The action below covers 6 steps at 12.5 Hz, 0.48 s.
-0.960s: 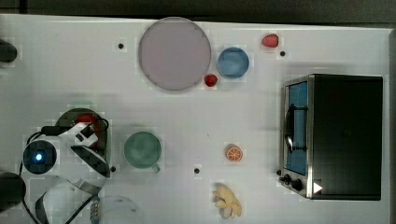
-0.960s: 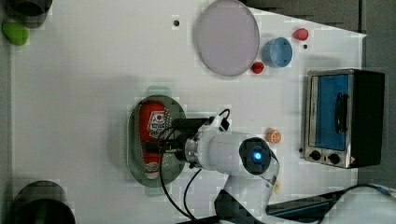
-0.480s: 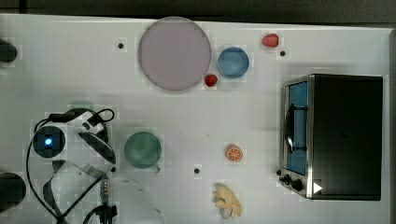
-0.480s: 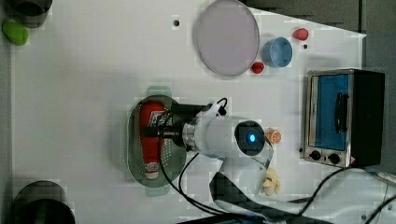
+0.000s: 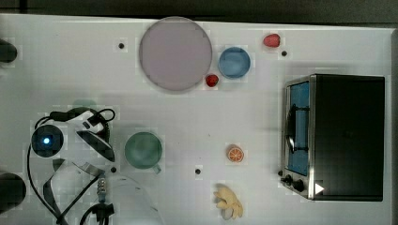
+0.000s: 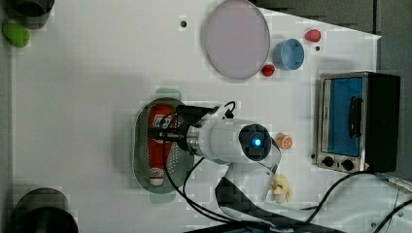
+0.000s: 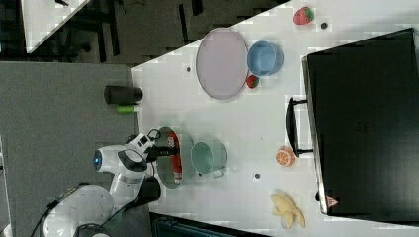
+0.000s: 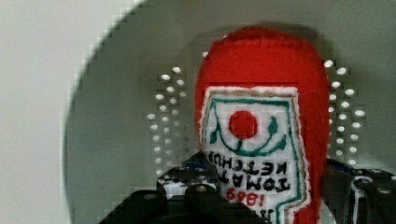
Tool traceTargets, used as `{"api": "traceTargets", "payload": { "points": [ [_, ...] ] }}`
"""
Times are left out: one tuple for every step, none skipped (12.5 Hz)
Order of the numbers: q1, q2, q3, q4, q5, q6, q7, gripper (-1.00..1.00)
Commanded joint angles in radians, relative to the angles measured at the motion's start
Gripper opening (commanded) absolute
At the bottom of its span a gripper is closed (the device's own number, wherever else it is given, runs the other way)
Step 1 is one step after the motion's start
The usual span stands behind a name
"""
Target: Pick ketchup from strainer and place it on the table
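Close-up, wrist view: jaws straddle ketchup [image 8: 261, 135], grip unclear; left view shows it lying in strainer [image 6: 142, 145].

The ketchup [image 6: 159, 145] is red with a white cap and a white label edged in green, bearing a red dot and dark lettering. Around it, the strainer [image 6: 142, 145] is pale green, its bottom dotted with small perforations. Beside the strainer, the cup [image 5: 143, 150] is a deeper green. The table [image 6: 87, 87] beneath the strainer is white, with small dark holes.
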Motion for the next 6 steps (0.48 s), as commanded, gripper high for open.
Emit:
{"api": "traceTargets", "payload": {
  "points": [
    [0.033, -0.089, 0.037, 0.012, 0.021, -0.032, 0.044, 0.19],
    [0.027, -0.127, 0.051, 0.013, 0.043, -0.074, 0.044, 0.19],
    [0.02, -0.17, 0.065, 0.016, 0.074, -0.122, 0.044, 0.19],
    [0.011, -0.217, 0.077, 0.021, 0.119, -0.174, 0.044, 0.19],
    [0.002, -0.264, 0.088, 0.03, 0.178, -0.221, 0.043, 0.19],
    [-0.007, -0.31, 0.093, 0.042, 0.243, -0.258, 0.036, 0.19]
  ]
}}
